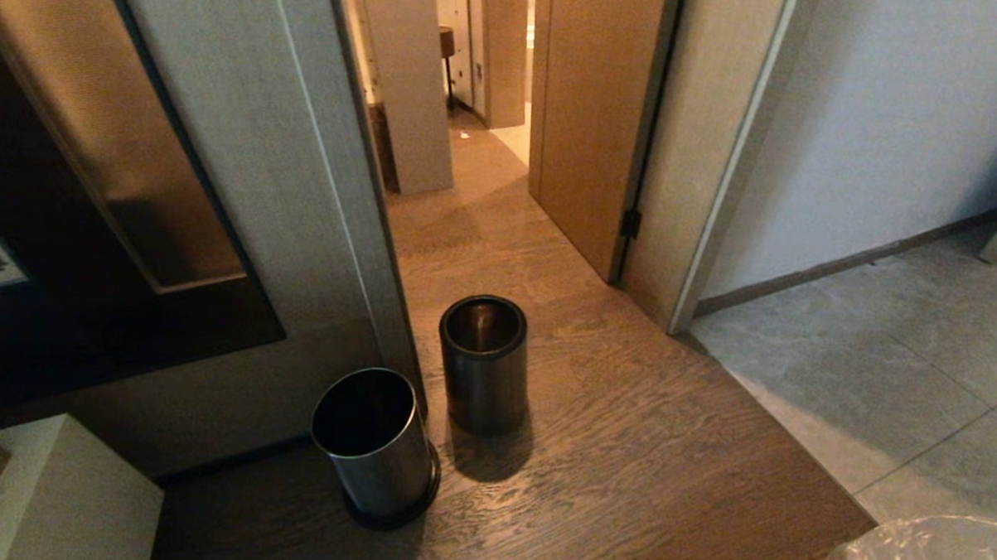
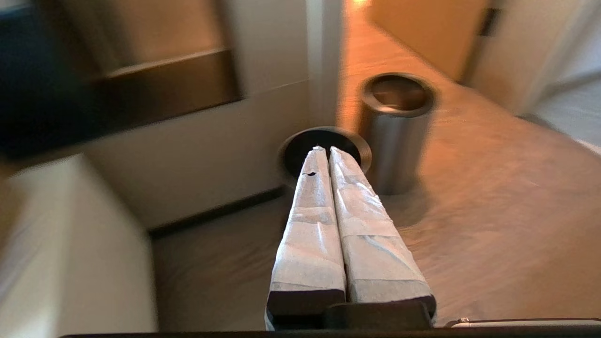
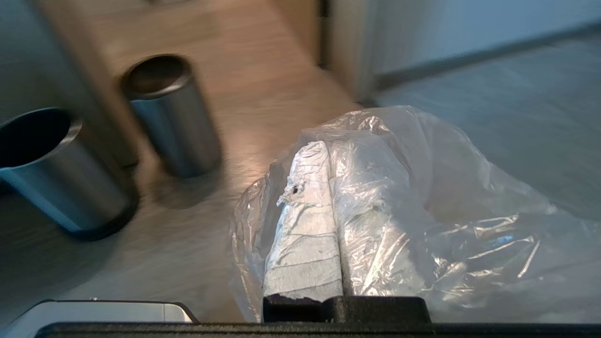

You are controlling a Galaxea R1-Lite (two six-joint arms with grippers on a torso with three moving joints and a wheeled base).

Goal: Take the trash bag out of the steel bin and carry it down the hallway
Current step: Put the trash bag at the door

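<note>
**A:** so where's the bag [image 3: 422,197] right now?

**B:** out of the bin – the right gripper [image 3: 328,150] has its fingers pressed together on the plastic; the crinkly clear film drapes over one finger and bunches to the side of it; in the head view only a bit of it peeks in at the bottom right corner, over grey tile [image 1: 902,352].

**A:** and the bins?

**B:** two on the wood floor [image 1: 625,450]; the dark one with the thick rim [image 1: 483,364] stands upright, nothing in it that I can see, in front of the doorway; the shinier bin [image 1: 374,441] sits nearer the robot and to its left, upright, on a black ring, just beside the wall panel [image 1: 245,180]; close to each other, whether touching I can't tell.

**A:** left arm doing anything?

**B:** nah; left gripper [image 2: 326,149] shows only in its own wrist view – fingers pressed together, nothing between them, tips pointing toward the shinier bin's mouth, well above the floor.

**A:** the hallway?

**B:** the hallway [image 1: 477,180] runs off past the dark bin, wood floor, open brown door [image 1: 591,126] on its right; a pale box-like corner [image 1: 68,489] sits at lower left.
</note>
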